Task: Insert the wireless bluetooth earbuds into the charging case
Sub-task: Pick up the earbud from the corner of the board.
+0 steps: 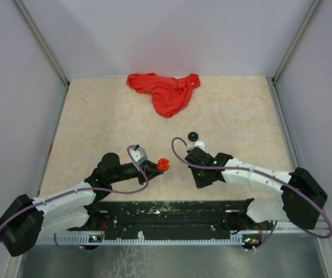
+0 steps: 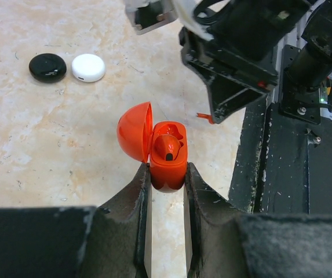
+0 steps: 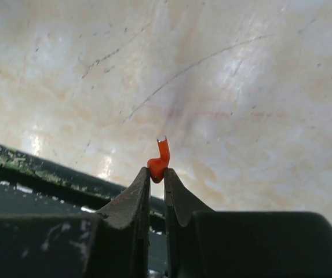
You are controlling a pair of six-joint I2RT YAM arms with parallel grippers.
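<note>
In the top view, the left gripper (image 1: 156,167) was near the middle of the table (image 1: 96,116), clenched on the red charging case (image 1: 163,164). The right gripper (image 1: 190,155) stood at 3 o'clock from that case, apart from it. The black case (image 1: 193,136) and the white case (image 1: 201,143), both closed, lay just beside each other at about 12 o'clock from the right gripper. A red cloth (image 1: 164,92) lay crumpled at 12 o'clock, near the far edge.

In the left wrist view, the two fingers (image 2: 137,202) pressed the lower body of the red charging case from both sides. Its lid (image 2: 134,132) was open toward 10 o'clock, and one red earbud (image 2: 167,149) sat inside the case.

In the right wrist view, the right gripper was closed tight on the second red earbud (image 3: 160,157). It held the earbud by the lower end, above the table, with the stem pointing to 12 o'clock.
</note>
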